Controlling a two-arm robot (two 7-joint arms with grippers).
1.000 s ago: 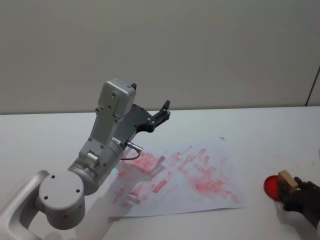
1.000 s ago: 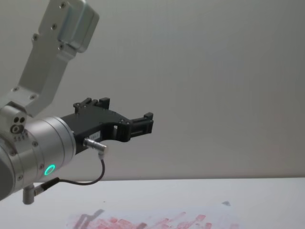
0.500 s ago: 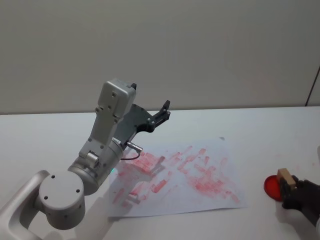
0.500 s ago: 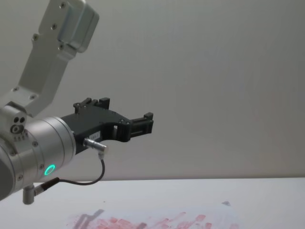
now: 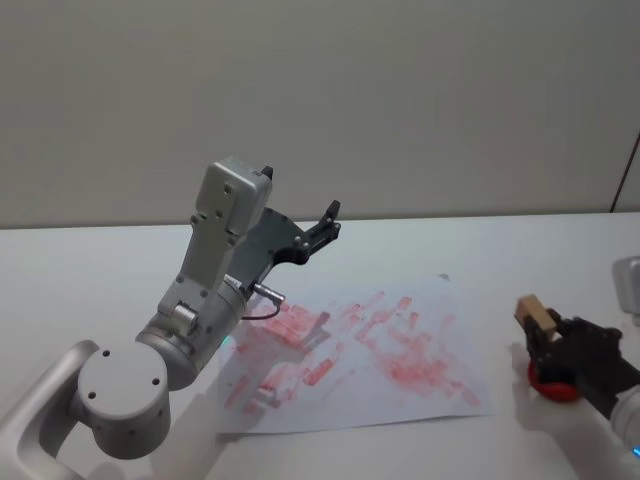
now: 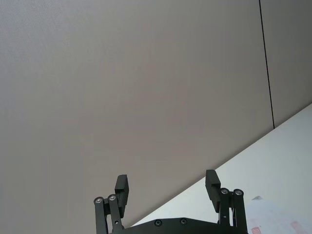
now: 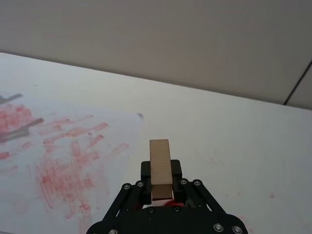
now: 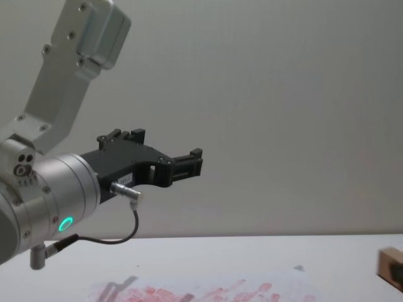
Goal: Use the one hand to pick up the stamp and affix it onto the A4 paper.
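Note:
The stamp [image 5: 536, 316], a small light-brown wooden block, is held tilted in my right gripper [image 5: 542, 338], which is shut on its near end. It hangs above the table just right of the A4 paper [image 5: 360, 352], a white sheet covered in red prints. The right wrist view shows the stamp [image 7: 161, 168] sticking out between the black fingers [image 7: 144, 171], with the paper [image 7: 63, 146] to the left of it. The stamp [image 8: 389, 261] also enters the chest view at the right edge. My left gripper [image 5: 326, 224] is raised over the paper's far left side, open and empty [image 6: 166, 187].
A round red ink pad [image 5: 555, 386] lies on the white table under my right gripper, to the right of the paper. The big silver left arm [image 5: 200, 300] stands over the sheet's left part. A plain wall rises behind the table.
My right gripper has risen off the red ink pad with the stamp and moved left toward the paper. The left arm has not moved.

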